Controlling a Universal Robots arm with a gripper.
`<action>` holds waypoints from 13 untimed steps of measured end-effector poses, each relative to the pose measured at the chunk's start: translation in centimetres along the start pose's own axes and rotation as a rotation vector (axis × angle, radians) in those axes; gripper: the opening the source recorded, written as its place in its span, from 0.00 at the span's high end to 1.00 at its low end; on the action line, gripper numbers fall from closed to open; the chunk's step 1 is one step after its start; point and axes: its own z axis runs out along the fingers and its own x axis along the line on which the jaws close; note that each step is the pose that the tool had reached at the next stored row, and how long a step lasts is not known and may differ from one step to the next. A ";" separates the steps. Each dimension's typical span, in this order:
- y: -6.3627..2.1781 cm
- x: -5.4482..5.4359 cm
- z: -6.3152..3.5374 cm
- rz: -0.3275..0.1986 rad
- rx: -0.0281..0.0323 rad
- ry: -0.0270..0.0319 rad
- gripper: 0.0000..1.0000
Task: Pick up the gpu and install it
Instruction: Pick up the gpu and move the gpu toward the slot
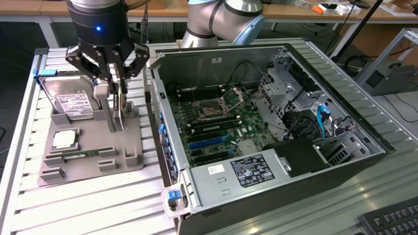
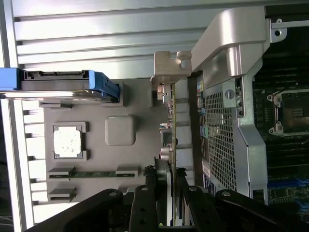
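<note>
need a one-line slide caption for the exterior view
Gripper lowered at the upright gpu in the grey parts tray, open computer case on the exterior view's right.

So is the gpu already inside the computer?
No, the gpu stands upright in the gray holder tray, beside the open computer case.

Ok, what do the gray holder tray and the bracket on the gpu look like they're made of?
Holder tray: probably matte gray plastic, judging by its uniform colour and moulded pockets; it may be printed.
The bracket on the gpu: looks like bare sheet metal, silvery with a dull sheen and a folded tab.
</note>
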 end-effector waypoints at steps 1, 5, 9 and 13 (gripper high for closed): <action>0.00 0.0 -0.03 0.000 0.0000 0.0000 0.73; 0.01 0.0 -0.19 0.000 0.0000 0.0000 0.73; 0.01 0.0 -0.33 0.000 0.0000 0.0000 0.73; 0.02 0.0 -0.46 0.000 0.0000 0.0000 0.73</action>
